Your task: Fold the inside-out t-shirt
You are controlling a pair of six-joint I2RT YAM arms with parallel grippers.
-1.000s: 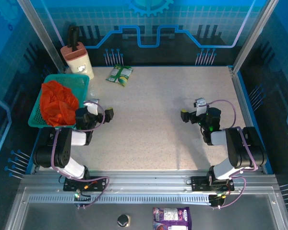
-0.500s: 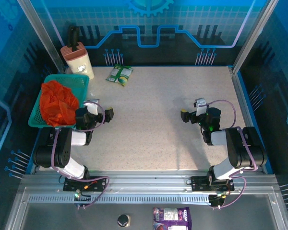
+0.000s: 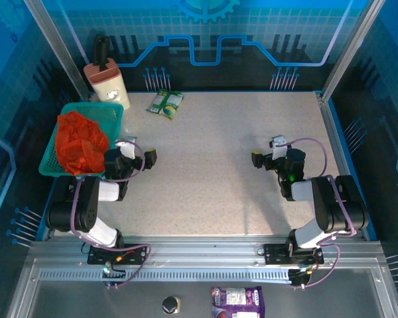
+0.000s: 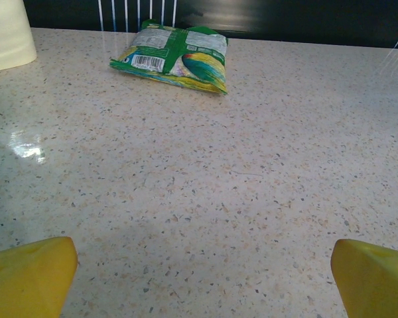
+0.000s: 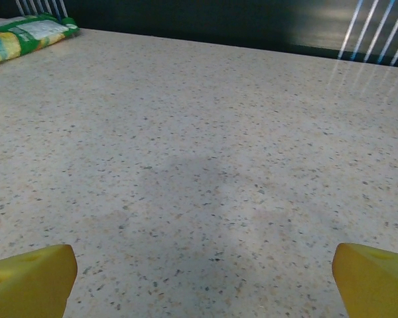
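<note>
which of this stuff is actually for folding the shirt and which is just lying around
For the job:
- t-shirt, bunched up in the basket

Just lying about:
- green snack bag
- cream jug
- purple packet

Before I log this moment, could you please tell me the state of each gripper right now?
Left gripper: open, holding nothing.
Right gripper: open, holding nothing.
</note>
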